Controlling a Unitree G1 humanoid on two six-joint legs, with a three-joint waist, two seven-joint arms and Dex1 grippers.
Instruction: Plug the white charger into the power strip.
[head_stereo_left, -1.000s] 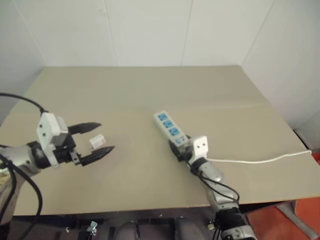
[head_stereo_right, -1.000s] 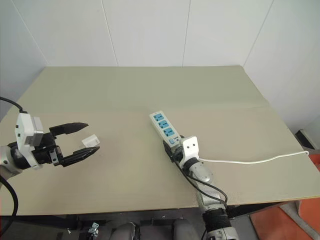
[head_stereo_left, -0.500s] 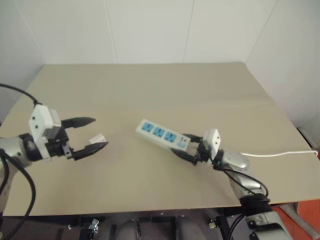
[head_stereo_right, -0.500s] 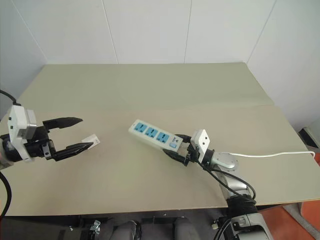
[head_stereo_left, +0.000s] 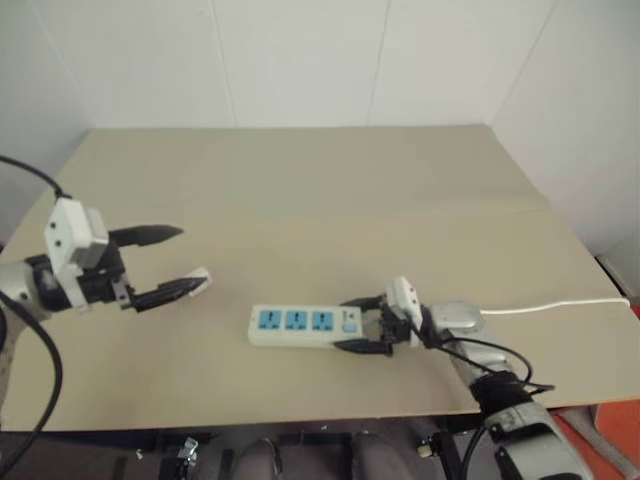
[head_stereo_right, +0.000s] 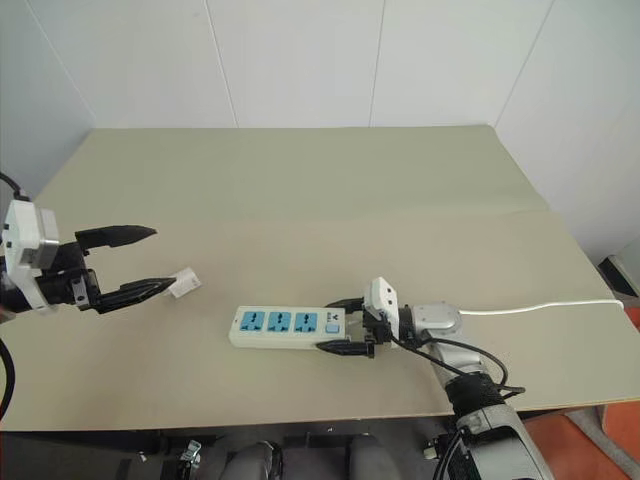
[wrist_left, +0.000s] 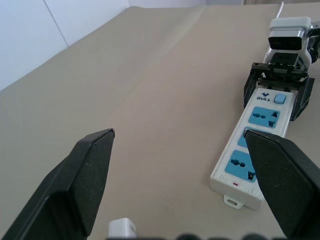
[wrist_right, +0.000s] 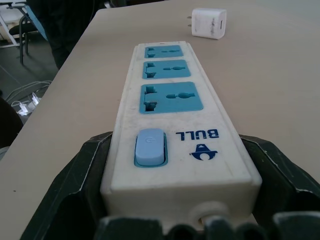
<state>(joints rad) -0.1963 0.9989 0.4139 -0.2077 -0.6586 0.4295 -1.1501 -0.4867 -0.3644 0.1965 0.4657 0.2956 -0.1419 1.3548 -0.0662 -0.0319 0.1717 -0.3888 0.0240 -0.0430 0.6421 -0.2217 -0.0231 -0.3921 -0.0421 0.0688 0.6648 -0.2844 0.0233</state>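
- Right gripper at the near edge of the table, pointing left, black fingers clamped on the switch end of the power strip, one finger on each long side.
- Power strip flat on the table, sockets up, lying roughly parallel to the near edge, blue switch at the gripped end and three blue sockets running away from the right gripper.
- White cord trailing from the gripped end of the power strip, past the right wrist, to the table's right edge.
- White charger on the table, left of the power strip and a little farther back, well apart from its free end, prongs visible in the right wrist view.
- Left gripper left of the power strip, raised over the table, fingers spread wide and holding nothing.
- Tip of the nearer left finger just beside the charger; contact impossible to tell.
- Far part of the table beyond the power strip bare up to the white wall.
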